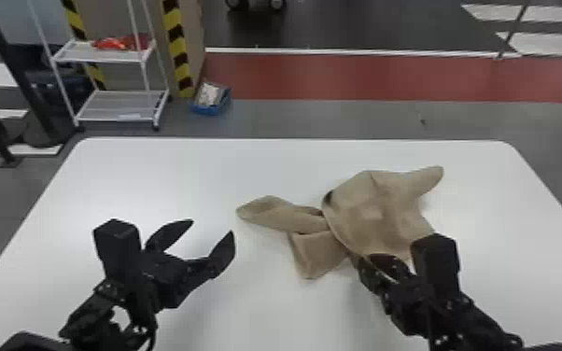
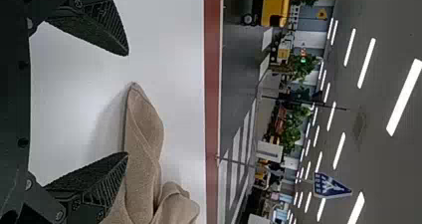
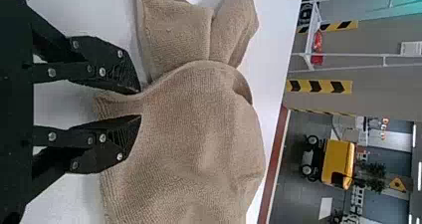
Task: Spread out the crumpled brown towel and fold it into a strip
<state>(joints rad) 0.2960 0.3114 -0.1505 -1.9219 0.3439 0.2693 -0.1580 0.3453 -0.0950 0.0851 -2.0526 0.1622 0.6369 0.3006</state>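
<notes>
Crumpled and partly folded over itself, the brown towel (image 1: 373, 210) lies right of centre on the white table, with a narrow folded end pointing left. My left gripper (image 1: 214, 226) is open and holds nothing, left of that end. In the left wrist view the gripper (image 2: 128, 104) has the towel (image 2: 142, 134) beyond its fingers. My right gripper (image 1: 378, 266) is at the towel's near edge. The right wrist view has the gripper (image 3: 141, 103) partly open, its fingers apart around a corner of the towel (image 3: 199, 134); one finger overlaps the cloth.
The white table (image 1: 191, 163) extends around the towel, with its far edge well beyond the cloth. Past it on the floor stand a white wire shelf (image 1: 116, 105) and a blue box (image 1: 212, 100), to the left.
</notes>
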